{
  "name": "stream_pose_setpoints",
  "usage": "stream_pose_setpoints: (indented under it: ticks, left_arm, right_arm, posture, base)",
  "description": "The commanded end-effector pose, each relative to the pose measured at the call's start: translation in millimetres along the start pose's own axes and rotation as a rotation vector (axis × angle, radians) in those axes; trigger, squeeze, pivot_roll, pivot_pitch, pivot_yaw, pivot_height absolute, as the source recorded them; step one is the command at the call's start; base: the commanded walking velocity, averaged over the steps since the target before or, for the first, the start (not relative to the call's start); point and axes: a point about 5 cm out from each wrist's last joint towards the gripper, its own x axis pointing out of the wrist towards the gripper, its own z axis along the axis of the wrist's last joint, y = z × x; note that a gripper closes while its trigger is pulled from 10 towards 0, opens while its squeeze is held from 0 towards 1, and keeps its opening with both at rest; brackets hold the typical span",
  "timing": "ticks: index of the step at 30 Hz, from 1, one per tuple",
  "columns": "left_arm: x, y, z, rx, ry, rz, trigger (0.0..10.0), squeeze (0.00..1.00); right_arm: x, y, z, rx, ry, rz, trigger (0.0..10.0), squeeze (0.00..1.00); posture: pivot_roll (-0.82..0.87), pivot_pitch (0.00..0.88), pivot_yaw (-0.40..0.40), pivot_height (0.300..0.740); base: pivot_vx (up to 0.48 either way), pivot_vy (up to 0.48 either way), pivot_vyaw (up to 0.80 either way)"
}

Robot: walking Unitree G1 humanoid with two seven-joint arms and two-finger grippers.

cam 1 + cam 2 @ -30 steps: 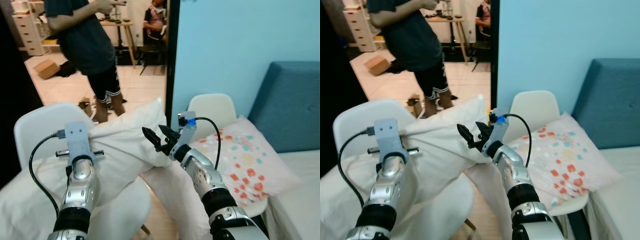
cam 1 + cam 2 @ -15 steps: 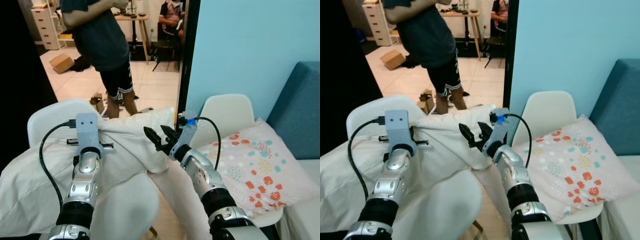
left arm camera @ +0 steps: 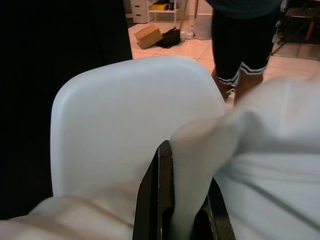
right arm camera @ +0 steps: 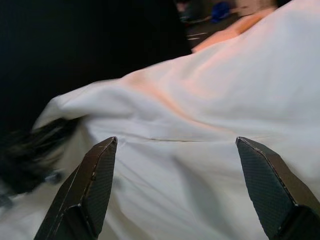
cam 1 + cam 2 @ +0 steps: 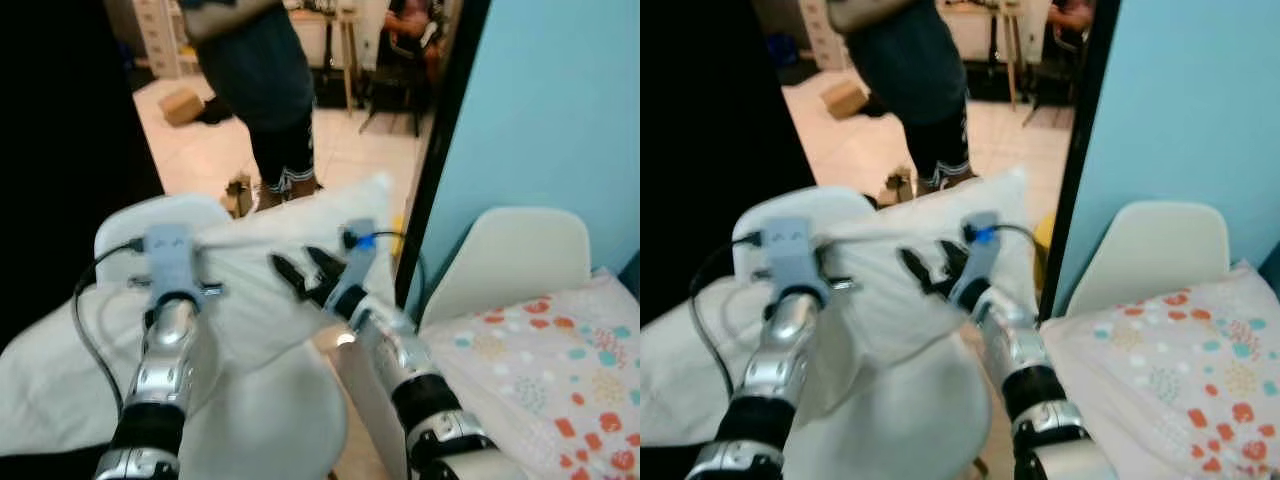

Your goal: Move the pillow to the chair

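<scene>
Two grippers work one soft white pillow (image 5: 250, 290).
Left gripper (image 3: 172, 220) fingers pinch a fold of its smooth cloth; right gripper (image 4: 180, 195) fingers spread wide above it. Pillow drapes over the rounded white plastic chair (image 3: 125, 120).

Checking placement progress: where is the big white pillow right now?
In the left eye view the white pillow drapes over the white plastic chair on the robot's left. The left gripper pinches a fold of it, and the open right gripper hovers just above it.
</scene>
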Motion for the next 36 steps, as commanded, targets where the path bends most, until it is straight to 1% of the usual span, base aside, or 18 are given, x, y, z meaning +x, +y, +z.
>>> stream_pose_setpoints:
  ticks: [1,5,7,8,10,11,13,15,16,17,18,20,23,25,28,29,32,36]
  left_arm:
    - [2.8,-3.3,18,-0.030,-0.089,-0.007,10.0,0.00]
    - [3.2,-6.5,18,-0.054,-0.086,-0.048,10.0,0.00]
    - [2.5,-14.6,18,-0.076,-0.086,-0.129,10.0,0.00]
    - [2.5,-14.6,18,-0.076,-0.086,-0.129,10.0,0.00]
    - [0.0,-25.9,18,-0.080,-0.095,-0.240,10.0,0.00]
    - [-1.5,-31.2,17,-0.062,-0.098,-0.295,10.0,0.00]
    - [-2.4,-34.1,16,-0.049,-0.099,-0.327,10.0,0.00]
    - [-3.6,-37.0,10,0.015,-0.088,-0.368,10.0,0.00]
    - [-3.6,-37.0,10,0.015,-0.088,-0.368,10.0,0.00]
    - [-3.2,-32.7,1,0.084,-0.068,-0.361,10.0,0.00]
    - [-3.2,-32.7,1,0.084,-0.068,-0.361,10.0,0.00]
    - [-1.9,-25.5,-6,0.156,-0.057,-0.336,10.0,0.00]
    - [-1.2,-20.7,-9,0.208,-0.059,-0.322,10.0,0.00]
    - [2.3,-10.3,-7,0.228,-0.069,-0.251,10.0,0.00]
    - [3.6,-6.5,-6,0.235,-0.073,-0.225,10.0,0.00]
    - [5.9,0.7,-4,0.265,-0.087,-0.160,10.0,0.00]
    - [7.6,8.5,-3,0.290,-0.092,-0.082,10.0,0.00]
    - [-0.7,2.2,-35,0.256,0.058,-0.108,10.0,0.00]
  right_arm:
    - [-2.1,-2.1,-3,0.003,0.011,-0.016,10.0,0.00]
    - [-1.8,-3.4,-4,-0.006,0.027,-0.029,10.0,0.00]
    - [-1.2,-3.8,-5,-0.013,0.039,-0.045,10.0,0.00]
    - [-1.2,-3.8,-5,-0.013,0.039,-0.045,10.0,0.00]
    - [-0.3,-4.1,-9,-0.023,0.081,-0.061,10.0,0.00]
    - [0.2,-4.7,-12,-0.027,0.104,-0.074,10.0,0.00]
    - [0.4,-5.2,-13,-0.031,0.119,-0.083,10.0,0.00]
    - [0.4,-5.3,-15,-0.019,0.133,-0.083,10.0,0.00]
    - [0.4,-5.3,-15,-0.019,0.133,-0.083,10.0,0.00]
    - [-0.4,-6.0,-15,-0.005,0.135,-0.083,10.0,0.00]
    - [-0.4,-6.0,-15,-0.005,0.135,-0.083,10.0,0.00]
    - [-1.3,-7.1,-15,0.006,0.135,-0.086,10.0,0.00]
    - [-2.0,-7.6,-15,0.008,0.135,-0.087,10.0,0.00]
    - [-2.8,-8.6,-15,0.013,0.133,-0.092,10.0,0.00]
    - [-2.9,-9.0,-15,0.015,0.133,-0.094,10.0,0.00]
    - [-2.8,-9.3,-14,0.020,0.130,-0.097,10.0,0.00]
    - [-2.4,-9.2,-14,0.024,0.128,-0.101,10.0,0.00]
    - [-3.0,-8.1,-20,0.007,0.173,-0.100,10.0,0.00]
  posture:
    - [-0.11,0.007,0.001,0.740]
    - [-0.11,0.006,0.005,0.740]
    - [-0.11,0.008,0.005,0.740]
    - [-0.11,0.008,0.005,0.740]
    - [-0.11,0.008,0.005,0.740]
    - [-0.11,0.010,0.005,0.735]
    - [-0.11,0.010,0.005,0.730]
    - [-0.11,0.012,0.006,0.720]
    - [-0.11,0.012,0.006,0.720]
    - [-0.12,0.017,0.004,0.710]
    - [-0.12,0.017,0.004,0.710]
    - [-0.12,0.017,0.004,0.700]
    - [-0.12,0.021,0.004,0.690]
    - [-0.12,0.024,0.002,0.680]
    - [-0.12,0.024,0.002,0.675]
    - [-0.12,0.027,0.002,0.670]
    - [-0.12,0.027,0.002,0.660]
    - [-0.12,0.030,0.000,0.640]
  base:
    - [0.000,0.000,0.00]
    - [0.000,0.000,0.00]
    - [0.000,0.000,0.00]
    - [0.000,0.000,0.00]
    - [0.000,0.000,0.00]
    - [0.000,0.000,0.00]
    - [0.000,0.000,0.00]
    - [0.000,0.000,0.00]
    - [0.000,0.000,0.00]
    - [0.000,0.000,0.00]
    - [0.000,0.000,0.00]
    - [0.000,0.000,0.00]
    - [0.000,0.000,0.00]
    - [0.000,0.000,0.00]
    - [0.000,0.000,0.00]
    - [0.000,0.000,0.00]
    - [0.000,0.000,0.00]
    - [0.000,0.000,0.00]
